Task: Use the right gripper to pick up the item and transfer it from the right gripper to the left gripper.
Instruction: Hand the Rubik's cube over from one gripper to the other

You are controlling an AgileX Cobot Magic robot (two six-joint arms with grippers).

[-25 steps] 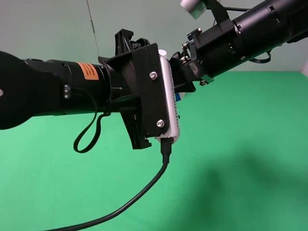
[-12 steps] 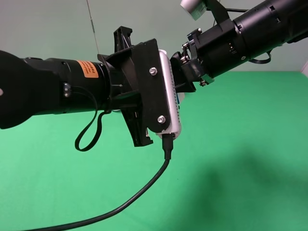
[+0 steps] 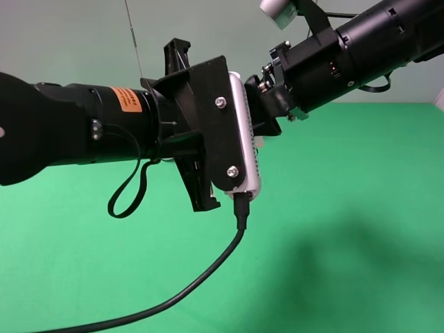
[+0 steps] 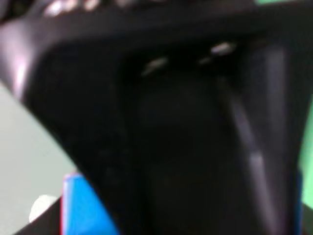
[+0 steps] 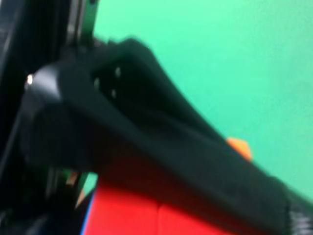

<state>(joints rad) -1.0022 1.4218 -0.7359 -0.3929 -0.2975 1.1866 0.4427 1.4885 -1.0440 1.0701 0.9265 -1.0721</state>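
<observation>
Both arms meet high above the green table [image 3: 347, 229]. The left gripper's jaws are hidden behind its screwed black plate [image 3: 216, 139] and white module [image 3: 247, 149]. The right gripper [image 3: 266, 116] reaches in behind that module, its tips hidden. Only a small pale bit of the item shows in the high view. The left wrist view, blurred, shows a blue face of the item [image 4: 80, 208] beside a large black body. The right wrist view shows its red face [image 5: 142, 213] pressed under a black jaw, with an orange corner [image 5: 239, 147] past it. The right gripper looks shut on the item.
The left arm's black cable [image 3: 201, 277] hangs from the module and runs out of view at the lower left. A small cable loop [image 3: 125, 198] hangs under the left arm. The orange sticker [image 3: 126, 101] is on the left arm. The grey module [image 3: 277, 10] sits on the left wrist.
The left arm's plate and module shifted slightly up, then held. A blue sliver seen beside the module earlier no longer shows.
</observation>
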